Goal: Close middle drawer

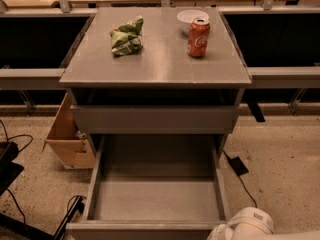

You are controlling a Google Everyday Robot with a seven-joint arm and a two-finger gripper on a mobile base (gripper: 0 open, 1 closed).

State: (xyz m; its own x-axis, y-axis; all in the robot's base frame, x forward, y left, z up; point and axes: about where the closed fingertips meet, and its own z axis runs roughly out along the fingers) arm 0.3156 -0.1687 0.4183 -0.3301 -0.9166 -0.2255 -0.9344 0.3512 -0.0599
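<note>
The middle drawer [156, 196] is pulled far out of the grey cabinet toward me. It is a shallow, empty grey tray, and its flat front [145, 230] lies at the bottom edge of the view. Above it, the taller top drawer front [155, 118] sits nearly flush under the cabinet top. A white rounded part of my arm [246, 226] shows at the bottom right, just beside the drawer's front right corner. The gripper itself is out of view below the frame.
On the cabinet top [160, 59] lie a green chip bag [127, 35], a red soda can [198, 37] and a white bowl [190, 18]. An open cardboard box [67, 136] stands at the left. Cables [239, 171] run over the floor on both sides.
</note>
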